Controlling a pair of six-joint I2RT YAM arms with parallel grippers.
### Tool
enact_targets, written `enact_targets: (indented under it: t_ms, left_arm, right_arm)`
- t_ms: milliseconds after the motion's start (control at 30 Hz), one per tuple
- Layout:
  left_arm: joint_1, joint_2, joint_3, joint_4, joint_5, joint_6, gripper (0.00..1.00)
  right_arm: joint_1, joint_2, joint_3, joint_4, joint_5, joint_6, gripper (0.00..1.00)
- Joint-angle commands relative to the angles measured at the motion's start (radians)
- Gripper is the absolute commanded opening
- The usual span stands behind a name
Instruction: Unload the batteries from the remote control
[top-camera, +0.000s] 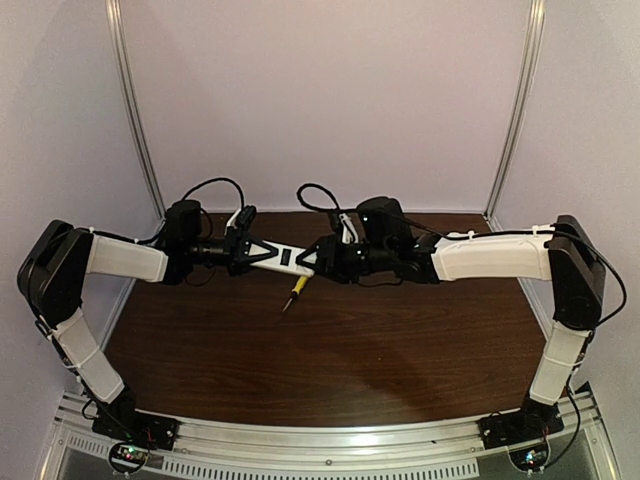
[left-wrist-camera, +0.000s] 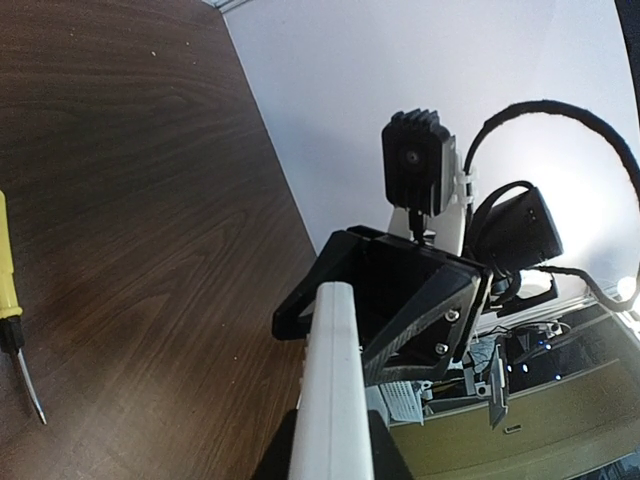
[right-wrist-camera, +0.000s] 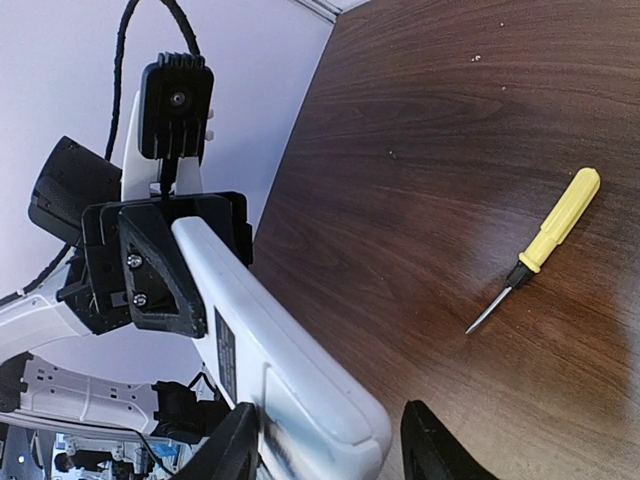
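**Remote Control Suspended Between Both Hands**

The left hand (top-camera: 266, 253) is closed narrowly on the left end of the remote control (top-camera: 285, 257). In the right wrist view, its black fingers (right-wrist-camera: 160, 270) press against both sides of that end.

The remote control is off the desk (top-camera: 350, 360). It is held roughly level between the two hands, above the rear centre of the surface. A small dark window shows on its upper face.

Below it, slightly right of its middle, a yellow-handled screwdriver (top-camera: 297, 288) lies flat on the desk. Its tip points toward the arm bases, and it is apart from both hands.

The right hand (top-camera: 314, 260) straddles the right end of the remote control at a medium opening. One of its fingers (right-wrist-camera: 440, 445) stands clear of the remote's edge with a visible gap. The other sits close against the opposite edge.
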Motion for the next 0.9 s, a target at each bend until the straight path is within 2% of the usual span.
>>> enact_targets:
  t_ms: [0,367,633,867]
  left_arm:
    - [-0.001,-0.021,0.018,0.059,0.017,0.013,0.00]
    - [-0.001,-0.023,0.022,0.051,0.020,0.021,0.00]
    - [-0.001,-0.023,0.024,0.048,0.024,0.023,0.00]
    - [-0.001,-0.023,0.025,0.047,0.027,0.025,0.00]
  right_arm:
    - [0.005,0.001,0.004,-0.058,0.038,-0.027,0.47]
    - [0.003,-0.026,-0.026,-0.076,0.057,-0.040,0.38]
    - [0.002,-0.038,-0.027,-0.100,0.077,-0.057,0.35]
    - [-0.001,-0.051,-0.047,-0.107,0.094,-0.066,0.38]
